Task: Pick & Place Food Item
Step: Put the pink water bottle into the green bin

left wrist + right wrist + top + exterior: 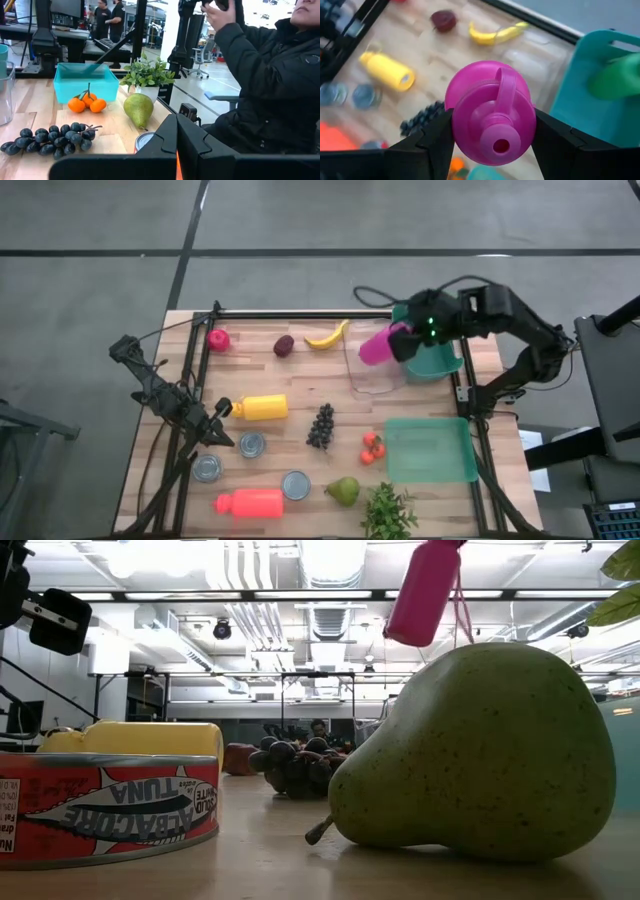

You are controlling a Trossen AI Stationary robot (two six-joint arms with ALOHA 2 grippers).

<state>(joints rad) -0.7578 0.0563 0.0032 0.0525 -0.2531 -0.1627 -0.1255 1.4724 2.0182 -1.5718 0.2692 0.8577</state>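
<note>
Both arms are dark, built of slim black links and blocky joints. A black cable loops off the right arm (500, 330), and a small green light glows near its wrist. Each tool (176, 145) ends in two flat, matte black fingers (427, 145).

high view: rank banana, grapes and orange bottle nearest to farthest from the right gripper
Right gripper holds the pink bottle at the far right.
1. Banana, far edge, toward the left arm's side.
2. Grapes, mid-table.
3. Orange bottle, near left.
</note>
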